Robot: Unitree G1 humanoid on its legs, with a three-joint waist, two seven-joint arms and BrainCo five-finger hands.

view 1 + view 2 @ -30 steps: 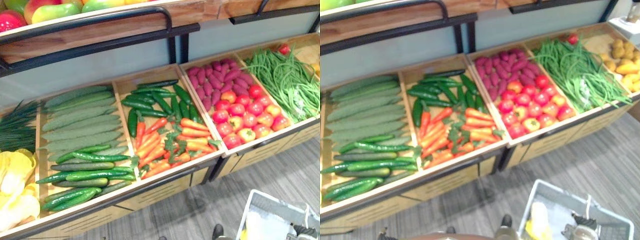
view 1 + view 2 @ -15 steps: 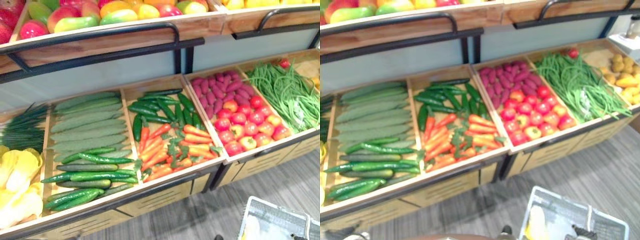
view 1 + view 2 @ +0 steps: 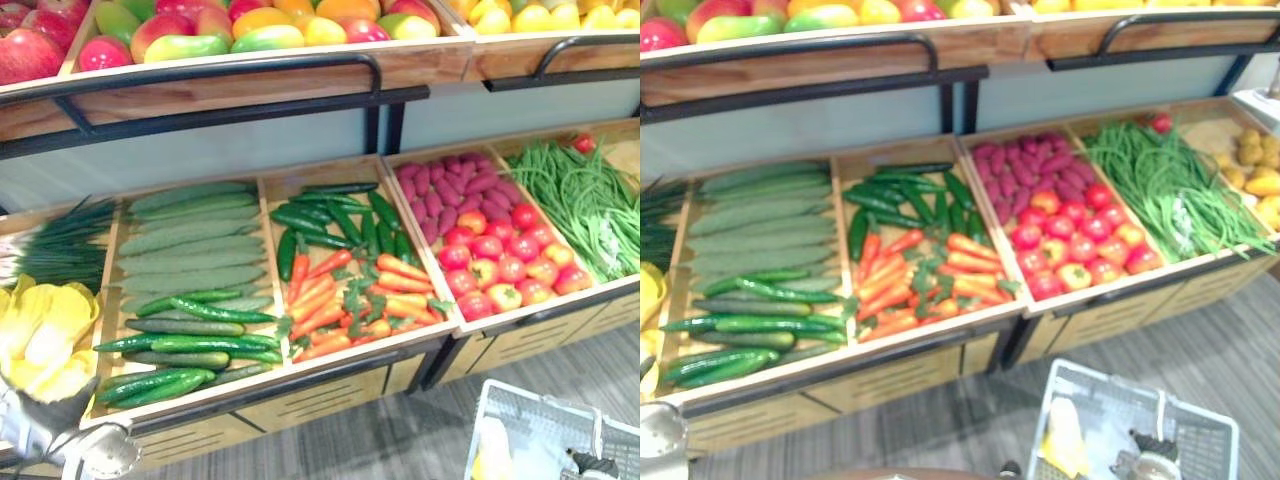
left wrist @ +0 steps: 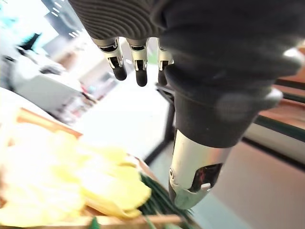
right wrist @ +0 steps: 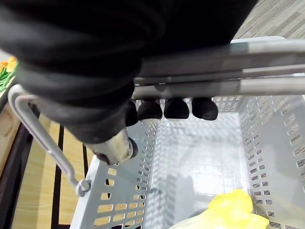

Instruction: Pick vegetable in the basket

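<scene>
basket handle (image 5: 248, 52) sits clenched in right hand (image 5: 95, 81); left hand (image 4: 209, 86) moves, raised and open, by yellow leaves (image 3: 45, 335) at stall (image 3: 300, 395) edge.

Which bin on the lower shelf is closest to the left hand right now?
The far-left bin of yellow leafy vegetables, right beside the left hand; the cucumbers, carrots and tomatoes all lie further right.

Wooden produce shelves (image 3: 310, 402) stand on grey floor (image 3: 400, 445).

Perforated grey plastic basket (image 5: 119, 205), metal handle (image 5: 267, 55), wooden crates (image 3: 310, 400), glossy cucumbers (image 3: 190, 345)
</scene>
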